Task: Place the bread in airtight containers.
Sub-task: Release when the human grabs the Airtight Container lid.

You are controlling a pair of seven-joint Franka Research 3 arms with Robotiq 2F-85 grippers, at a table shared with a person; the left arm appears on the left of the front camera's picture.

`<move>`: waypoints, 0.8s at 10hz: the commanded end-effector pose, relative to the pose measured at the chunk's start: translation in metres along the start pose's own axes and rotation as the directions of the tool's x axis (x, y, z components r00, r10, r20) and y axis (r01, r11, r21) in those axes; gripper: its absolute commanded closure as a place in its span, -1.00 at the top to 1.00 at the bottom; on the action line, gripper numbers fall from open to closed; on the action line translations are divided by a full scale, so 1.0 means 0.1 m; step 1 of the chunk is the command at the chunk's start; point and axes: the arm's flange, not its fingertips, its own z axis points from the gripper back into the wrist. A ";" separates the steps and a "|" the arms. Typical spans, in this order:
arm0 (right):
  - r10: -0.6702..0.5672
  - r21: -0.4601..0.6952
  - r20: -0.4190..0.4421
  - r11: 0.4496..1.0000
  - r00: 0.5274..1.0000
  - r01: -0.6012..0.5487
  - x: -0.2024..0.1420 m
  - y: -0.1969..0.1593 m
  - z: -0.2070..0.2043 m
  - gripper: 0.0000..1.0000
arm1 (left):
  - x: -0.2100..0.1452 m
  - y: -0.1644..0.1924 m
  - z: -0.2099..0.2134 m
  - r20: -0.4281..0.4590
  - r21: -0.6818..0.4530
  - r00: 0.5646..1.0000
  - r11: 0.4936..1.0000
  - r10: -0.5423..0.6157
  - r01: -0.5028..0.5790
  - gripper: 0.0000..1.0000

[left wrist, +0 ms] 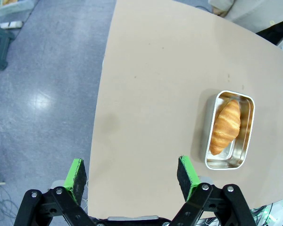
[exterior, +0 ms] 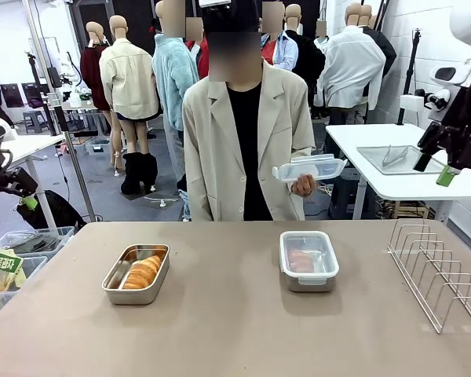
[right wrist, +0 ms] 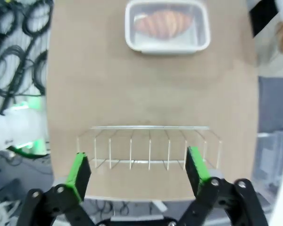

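One bread roll (exterior: 143,272) lies in an uncovered steel container (exterior: 110,284) on the table's left half. In the left wrist view the same roll (left wrist: 225,126) and tin (left wrist: 247,136) sit off to the right of my open, empty left gripper (left wrist: 132,172), which hangs over the table edge. A second roll (exterior: 302,260) rests inside the right container (exterior: 308,283), which has a clear lid on it. From above, that lidded tin (right wrist: 167,26) lies well beyond my right gripper (right wrist: 139,167), which is open and empty, raised at the far right (exterior: 446,171). The person's hand holds another clear lid (exterior: 308,167).
A wire rack (exterior: 436,271) stands at the table's right edge, directly under my right gripper (right wrist: 148,146). Bins with packets (exterior: 8,267) sit on the floor to the left. A white side table with a metal tray (exterior: 392,159) stands behind on the right.
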 end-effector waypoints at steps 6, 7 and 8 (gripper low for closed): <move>0.000 0.000 0.000 1.000 1.000 0.000 0.00 0.00 0.00 1.00 | 0.00 0.02 0.01 0.001 0.008 1.000 1.000 0.002 -0.002 1.00; 0.000 0.000 0.000 1.000 1.000 0.000 0.00 0.00 0.00 1.00 | 0.00 0.02 0.01 0.001 0.008 1.000 1.000 0.002 -0.002 1.00; 0.000 0.000 0.000 1.000 1.000 0.000 0.00 0.00 0.00 1.00 | 0.00 0.02 0.01 0.001 0.008 1.000 1.000 0.002 -0.002 1.00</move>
